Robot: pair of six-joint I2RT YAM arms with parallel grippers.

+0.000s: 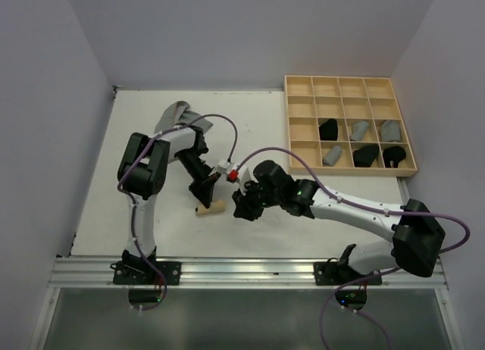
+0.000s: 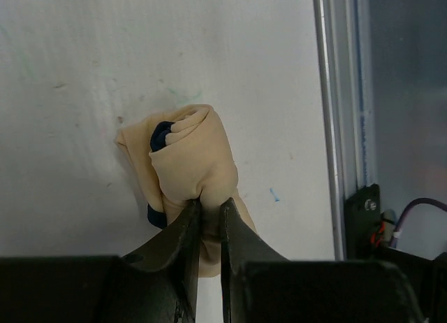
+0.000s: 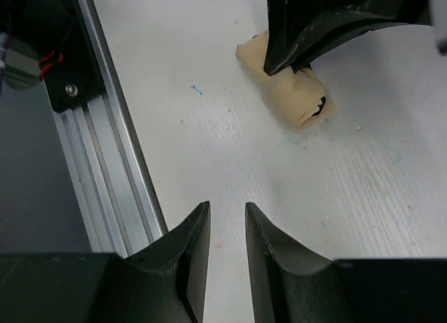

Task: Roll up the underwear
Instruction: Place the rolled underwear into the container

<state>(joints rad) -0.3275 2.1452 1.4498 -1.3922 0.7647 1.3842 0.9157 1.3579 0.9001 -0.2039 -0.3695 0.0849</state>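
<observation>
– What are you holding?
– My left gripper [image 2: 211, 205] pinches the rolled tan-beige cloth underwear [image 2: 192, 155] on the white table [image 2: 84, 57], likely against unrolling. My right gripper [image 3: 227, 211] hangs slightly parted, empty.

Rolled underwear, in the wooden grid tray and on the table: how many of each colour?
Black cloth rolls, in the pale wooden grid tray: 3
Grey cloth rolls, in the tray: 3
Tan-beige cloth roll, on the table: 1
Total: 7
Unrolled grey heap not counted.
</observation>
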